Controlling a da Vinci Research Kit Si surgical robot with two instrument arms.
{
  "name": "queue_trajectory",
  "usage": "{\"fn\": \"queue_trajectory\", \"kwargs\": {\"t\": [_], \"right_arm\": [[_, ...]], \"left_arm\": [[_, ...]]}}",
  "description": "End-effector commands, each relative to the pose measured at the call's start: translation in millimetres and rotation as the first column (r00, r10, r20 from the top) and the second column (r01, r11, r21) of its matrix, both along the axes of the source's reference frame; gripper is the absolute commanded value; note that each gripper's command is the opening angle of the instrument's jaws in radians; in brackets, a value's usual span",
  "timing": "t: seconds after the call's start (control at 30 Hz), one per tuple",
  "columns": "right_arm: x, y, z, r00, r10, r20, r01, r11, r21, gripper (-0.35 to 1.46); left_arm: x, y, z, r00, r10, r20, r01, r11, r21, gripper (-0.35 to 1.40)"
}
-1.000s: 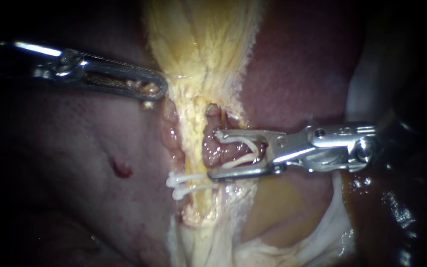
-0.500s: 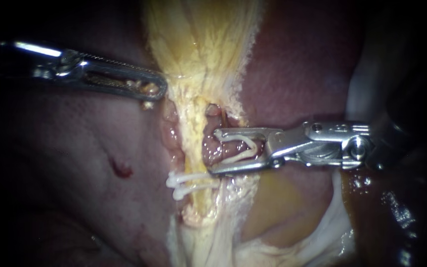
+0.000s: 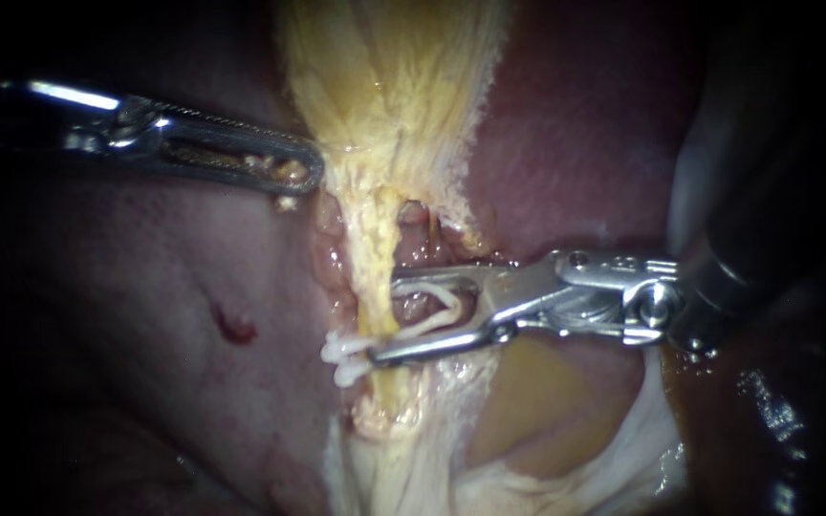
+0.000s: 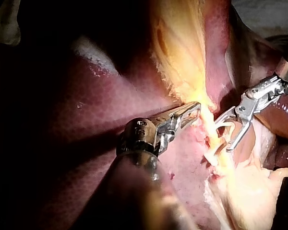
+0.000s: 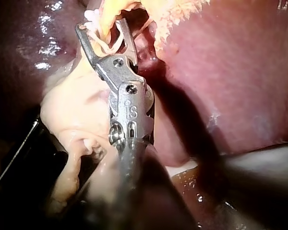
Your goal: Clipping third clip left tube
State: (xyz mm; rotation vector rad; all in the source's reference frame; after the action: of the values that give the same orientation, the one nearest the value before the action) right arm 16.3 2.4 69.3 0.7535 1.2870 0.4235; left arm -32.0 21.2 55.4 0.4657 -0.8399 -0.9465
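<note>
The left tube is a thin yellow strand running down from the yellow, fanned tissue. Two white clips sit across it low down. My right instrument comes in from the right. Its jaws stand wide apart, one on each side of the tube just above those clips, with an open white clip held between them. The right wrist view shows the same jaws and clip around the strand. My left instrument has its jaws shut on the yellow tissue's left edge, also seen from its wrist.
Dark red liver fills the left side and bears a small red nick. Pinkish raw tissue lies just right of the tube. Pale yellow-white tissue lies under the right instrument's shaft.
My right instrument has slid left and slightly down with its clip, so its jaws now straddle the tube instead of lying beside it. The left instrument has not moved.
</note>
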Motion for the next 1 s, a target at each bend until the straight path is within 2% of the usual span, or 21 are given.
{"fn": "queue_trajectory", "kwargs": {"t": [0.03,0.33,0.5,0.77,1.0], "right_arm": [[0.2,-0.1,-0.2,1.0,-0.001,-0.01,0.001,1.0,0.004,0.48],[2.4,-0.2,-0.7,0.9953,-0.006,-0.097,0.01,0.999,0.046,0.47],[3.8,-0.3,-0.3,0.9921,-0.02,-0.124,0.026,0.998,0.049,0.46],[5.8,-0.8,1.0,0.9901,-0.022,-0.138,0.028,0.999,0.047,0.45],[6.1,-0.5,1.6,0.9876,-0.004,-0.157,0.014,0.998,0.061,0.45]], "left_arm": [[0.0,0.0,0.0,1.0,0.0,0.0,0.0,1.0,0.0,-0.35],[-0.1,-0.1,0.3,1.0,0.002,0.001,-0.002,1.0,0.0,-0.35],[-0.1,-0.2,0.3,1.0,0.001,0.001,-0.001,1.0,0.0,-0.35],[-0.2,-0.2,0.4,1.0,0.003,0.003,-0.003,1.0,0.0,-0.35],[-0.2,-0.2,0.4,1.0,0.003,0.003,-0.003,1.0,0.0,-0.35]]}}
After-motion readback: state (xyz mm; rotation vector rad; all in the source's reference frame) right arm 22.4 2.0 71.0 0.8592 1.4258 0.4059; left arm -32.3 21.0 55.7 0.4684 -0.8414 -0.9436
